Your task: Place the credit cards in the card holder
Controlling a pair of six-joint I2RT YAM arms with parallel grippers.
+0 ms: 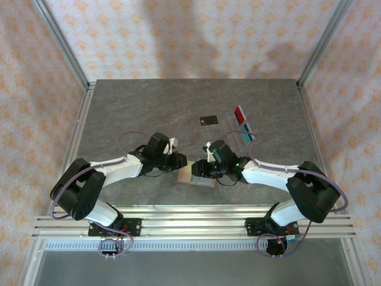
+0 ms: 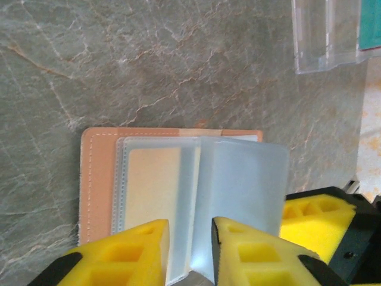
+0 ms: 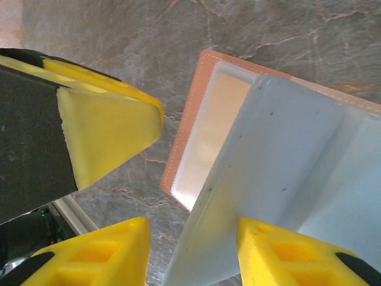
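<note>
No card is in yet: black card (image 1: 208,120), red card (image 1: 240,112) and teal card (image 1: 250,133) sit beyond the card holder (image 1: 198,178), which lies open between my claws. My left claw (image 2: 190,229) straddles a sleeve (image 2: 238,179), pinching or not I cannot tell; my right claw (image 3: 193,232) stands close by.

Card holder (image 2: 95,179): salmon-tan cover, pale stitch line, frosted milky sleeves. Table (image 1: 131,113) under it: dark grey, marbled, pale and rusty veins. Beyond the card holder: black card (image 1: 208,120) with white mark, red card (image 1: 240,112), teal card (image 1: 247,128), see-through stand (image 2: 324,36). Left gripper (image 2: 189,238) and right gripper (image 3: 193,238): yellow fingers. Walls (image 1: 36,89): cream, orange floral repeat. Cable (image 1: 128,137) purple.
</note>
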